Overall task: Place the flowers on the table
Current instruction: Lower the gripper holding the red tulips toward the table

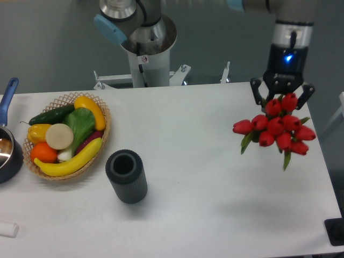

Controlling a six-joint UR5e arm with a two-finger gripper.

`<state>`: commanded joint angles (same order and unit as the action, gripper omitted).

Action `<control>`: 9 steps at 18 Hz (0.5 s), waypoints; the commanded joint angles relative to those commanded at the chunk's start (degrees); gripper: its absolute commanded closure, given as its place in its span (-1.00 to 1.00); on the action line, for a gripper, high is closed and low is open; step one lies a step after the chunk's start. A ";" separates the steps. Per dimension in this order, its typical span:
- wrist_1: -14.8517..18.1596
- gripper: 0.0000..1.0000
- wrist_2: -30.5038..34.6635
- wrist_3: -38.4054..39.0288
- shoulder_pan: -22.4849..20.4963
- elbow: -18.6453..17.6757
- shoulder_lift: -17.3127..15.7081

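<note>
The flowers (275, 127), a bunch of red tulips with green leaves, hang in the air over the right part of the white table (204, 161), heads turned toward the camera. My gripper (282, 100) points down right above them and is shut on the bunch. Its fingertips and the stems are hidden behind the tulip heads. A faint shadow lies on the table below the bunch. The dark ribbed vase (127, 176) stands upright and empty left of the middle, far from the gripper.
A wicker basket (102, 115) of fruit and vegetables stands at the left. A dark pot with a blue handle (6, 150) sits at the left edge. A small white object (7, 229) lies at the front left. The arm's base (146, 59) stands behind the table.
</note>
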<state>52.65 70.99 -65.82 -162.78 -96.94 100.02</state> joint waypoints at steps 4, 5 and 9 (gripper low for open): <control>0.35 0.27 9.23 -0.71 4.65 0.08 3.24; 0.35 0.27 10.82 -0.71 5.88 0.09 4.56; 0.27 0.26 16.19 -0.80 8.97 0.26 8.87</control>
<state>52.91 87.18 -66.62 -153.82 -96.68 108.89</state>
